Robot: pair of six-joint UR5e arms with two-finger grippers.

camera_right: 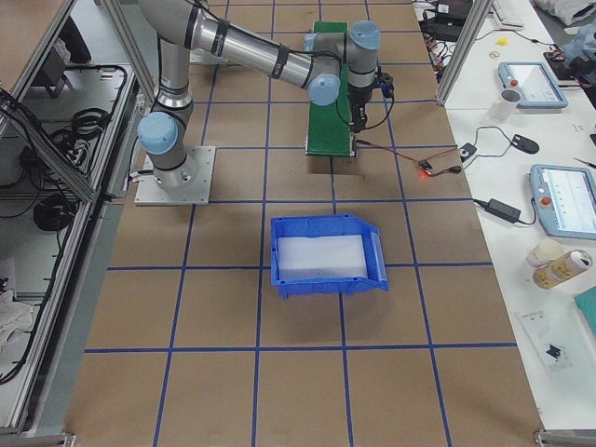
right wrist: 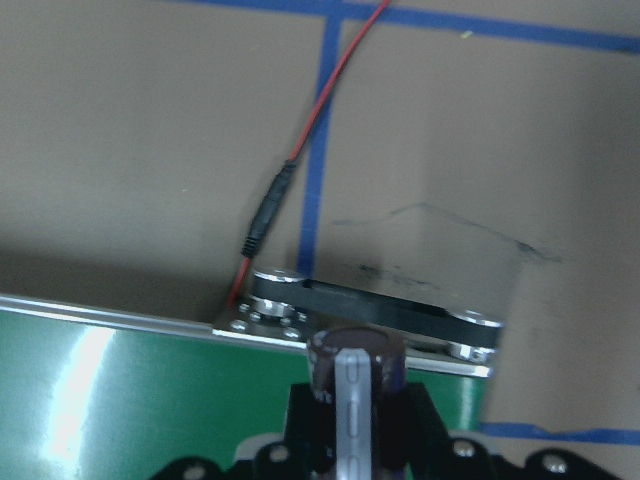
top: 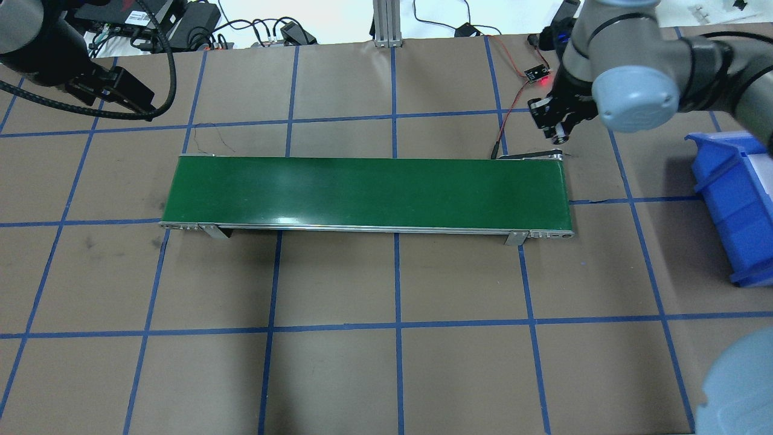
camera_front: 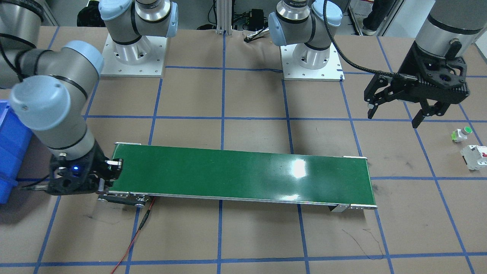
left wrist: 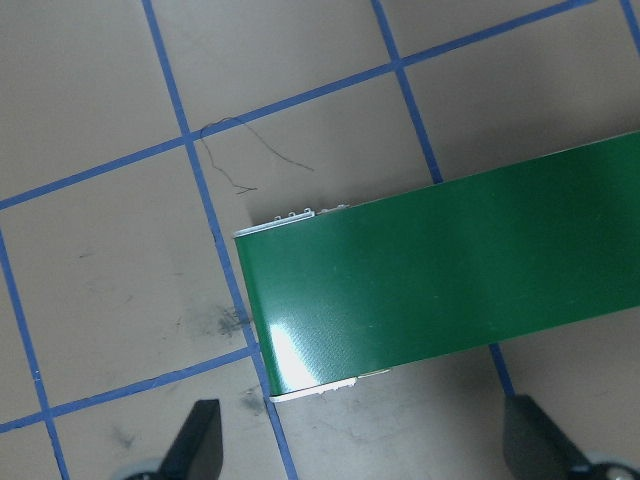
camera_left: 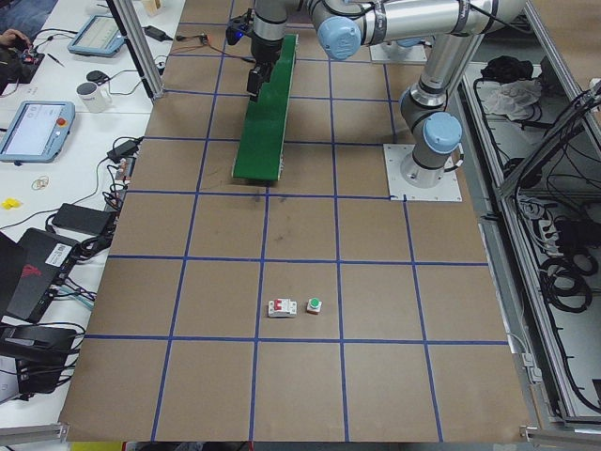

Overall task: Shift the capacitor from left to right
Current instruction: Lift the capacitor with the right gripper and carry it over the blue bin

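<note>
The capacitor (right wrist: 372,362), a stubby dark cylinder with a grey stripe, is held between my right gripper's fingers in the right wrist view. My right gripper (camera_front: 111,173) is shut on it, just above the conveyor's right end, over the far corner by the roller (right wrist: 380,312). It also shows in the overhead view (top: 555,125). My left gripper (camera_front: 393,117) is open and empty. It hangs in the air beyond the green conveyor belt's (top: 368,190) left end. Its fingertips (left wrist: 195,445) frame that end of the belt (left wrist: 450,290).
A blue bin (top: 734,205) stands on the table at my right. A white button with a green cap (camera_front: 461,134) and a white breaker with a red switch (camera_front: 474,156) lie near my left gripper. A red wire (right wrist: 310,130) runs from the conveyor's right end.
</note>
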